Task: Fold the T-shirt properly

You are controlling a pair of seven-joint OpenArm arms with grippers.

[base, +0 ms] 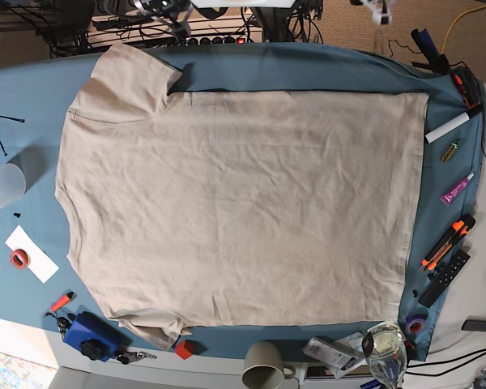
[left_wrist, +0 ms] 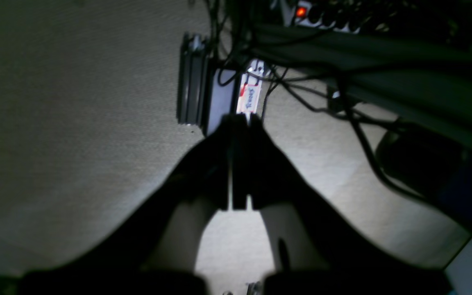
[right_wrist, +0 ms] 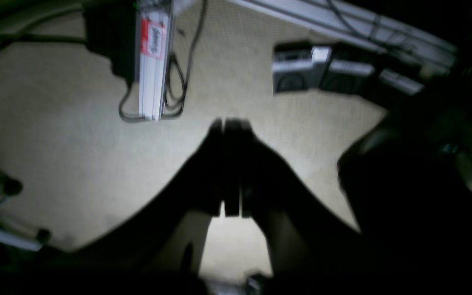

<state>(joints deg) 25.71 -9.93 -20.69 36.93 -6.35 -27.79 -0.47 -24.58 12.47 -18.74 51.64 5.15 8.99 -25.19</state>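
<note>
Left wrist view: dark left gripper (left_wrist: 240,119) fingers (left_wrist: 256,155) pressed together over pale carpet. Right wrist view: dark right gripper (right_wrist: 230,123) fingers (right_wrist: 211,164) likewise together above carpet. Base view: large beige cotton T-shirt (base: 235,211) lies spread flat on blue-teal tabletop (base: 32,105), collar end at left.
</note>
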